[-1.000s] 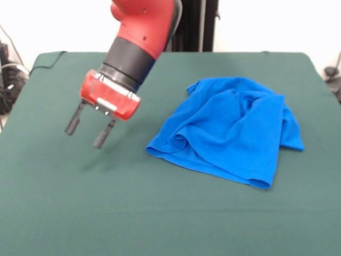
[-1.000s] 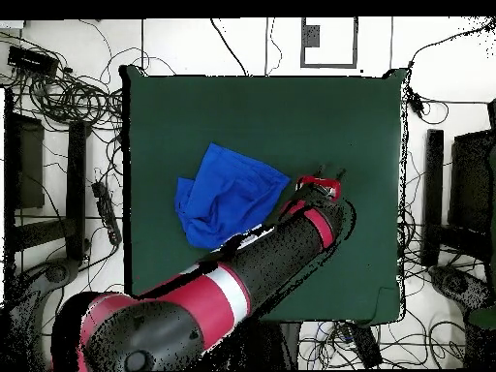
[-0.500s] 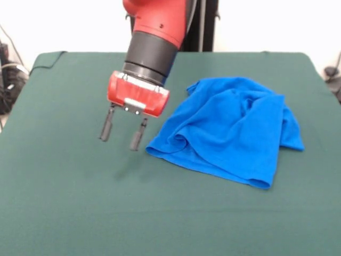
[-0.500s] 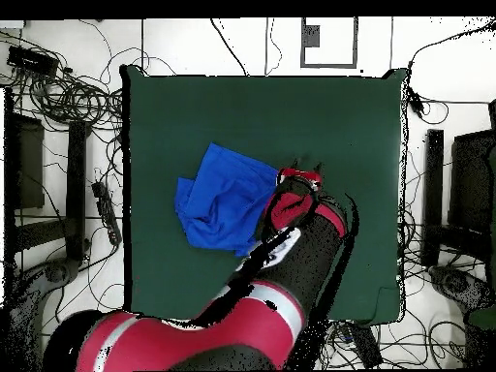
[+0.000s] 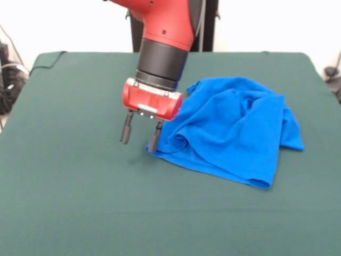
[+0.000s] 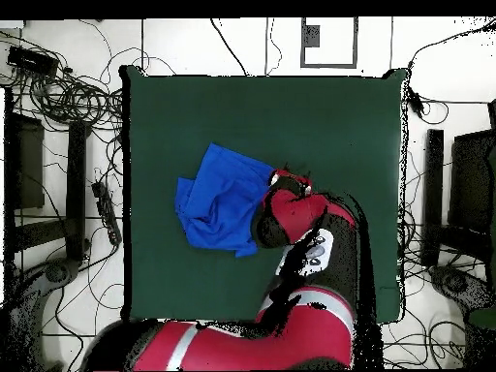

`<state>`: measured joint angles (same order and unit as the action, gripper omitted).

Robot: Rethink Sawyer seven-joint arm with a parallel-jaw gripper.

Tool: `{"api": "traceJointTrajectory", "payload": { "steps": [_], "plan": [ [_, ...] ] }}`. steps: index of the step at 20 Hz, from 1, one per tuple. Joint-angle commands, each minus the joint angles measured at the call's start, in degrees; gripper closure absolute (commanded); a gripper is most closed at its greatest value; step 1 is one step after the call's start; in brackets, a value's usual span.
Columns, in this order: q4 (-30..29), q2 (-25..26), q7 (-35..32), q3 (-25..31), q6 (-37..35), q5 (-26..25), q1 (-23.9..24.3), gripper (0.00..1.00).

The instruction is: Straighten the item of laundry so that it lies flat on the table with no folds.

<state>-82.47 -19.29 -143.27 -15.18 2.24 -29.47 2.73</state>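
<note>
The item of laundry (image 5: 234, 130), a bright blue T-shirt, lies crumpled with several folds on the right half of the dark green table (image 5: 80, 202). In the overhead view the item of laundry (image 6: 218, 199) lies left of the table's (image 6: 329, 126) middle. My gripper (image 5: 139, 134) hangs open just off the shirt's lower left corner, fingers pointing down. One finger (image 5: 154, 136) stands right at the cloth's edge, the other (image 5: 126, 132) over bare felt. From above, the red wrist hides the gripper (image 6: 288, 180) fingers and the shirt's right edge.
Cables, stands and dark equipment (image 6: 58, 184) surround the table on the floor. A thin dark cable lies over one far corner (image 5: 48, 57) of the table. The arm (image 6: 310, 262) crosses the table's lower edge in the overhead view.
The arm has swung across the table toward the shirt and come lower. The gripper has stayed open, and its fingers have gone from over bare felt to the cloth's edge. The shirt has not moved.
</note>
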Motion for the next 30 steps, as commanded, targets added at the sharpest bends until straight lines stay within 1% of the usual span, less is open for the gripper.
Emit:
{"api": "traceJointTrajectory", "payload": {
  "steps": [1, 4, 7, 11, 15, 19, 23, 25, 29, 30],
  "plan": [
    [-8.59, -0.48, -1.58, 15.51, -8.94, 3.14, 0.24, 0.00],
    [-10.33, -1.44, -2.69, 16.18, -9.79, 4.17, 0.09, 0.00],
    [-11.54, -2.13, -3.84, 16.15, -10.72, 5.38, -1.08, 0.00],
    [-11.92, -1.34, -5.02, 16.10, -9.65, 6.50, -1.93, 0.00],
    [-11.49, 0.48, -5.36, 15.91, -8.67, 7.45, -2.16, 0.00],
    [-10.30, 2.95, -4.02, 16.99, -9.74, 7.90, -1.28, 0.00],
    [-8.69, 5.64, -4.68, 16.07, -8.76, 8.63, -2.23, 0.00],
    [-7.07, 7.24, -5.40, 14.20, -8.43, 9.45, -3.72, 0.00],
    [-2.43, 11.91, -7.93, 6.71, -7.97, 12.00, -9.45, 0.00],
    [-0.60, 13.66, -8.78, 3.56, -7.62, 12.83, -11.64, 0.00]
  ]
}}
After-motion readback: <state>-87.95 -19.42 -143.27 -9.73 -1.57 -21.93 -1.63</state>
